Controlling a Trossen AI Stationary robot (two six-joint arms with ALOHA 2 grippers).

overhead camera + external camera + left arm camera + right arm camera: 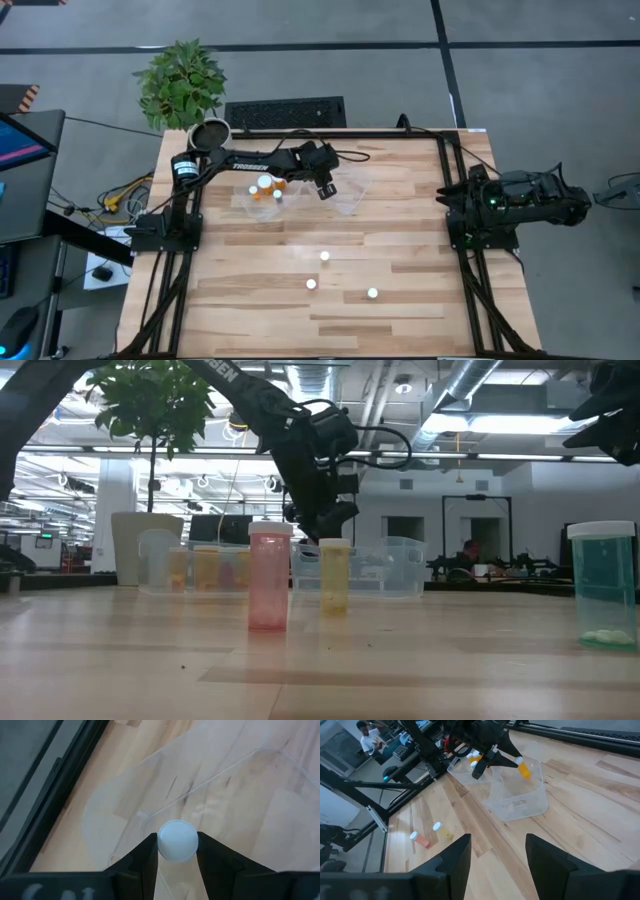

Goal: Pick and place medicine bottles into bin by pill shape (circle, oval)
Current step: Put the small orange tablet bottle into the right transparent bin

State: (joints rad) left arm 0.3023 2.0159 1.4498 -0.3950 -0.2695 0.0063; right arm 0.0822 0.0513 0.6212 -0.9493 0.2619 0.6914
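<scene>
- Between the left gripper's (177, 851) jaws, a medicine bottle (177, 840) is clamped by its white cap.
- It hangs over the empty clear tray (345, 195), apparently for dropping.
- Three bottles (325, 257) wait on the table (400, 230).
- Right gripper (495, 852) waits open-jawed, empty.

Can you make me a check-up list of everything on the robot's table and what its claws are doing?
Surface: wooden table, bare planks around the things.
Job's things: two clear bins side by side at the far edge; some bottles already lie in the left one. Three bottles stand loose on the near half.
Clutter: nothing seen.
Claws: left claw hangs over the right-hand bin, shut on a white-capped bottle. Right claw is open and empty, parked at the table's right edge.
Cables: black cable loops by the left arm; yellow wires on the floor.
Surroundings: potted plant, a keyboard, a person far off.
</scene>
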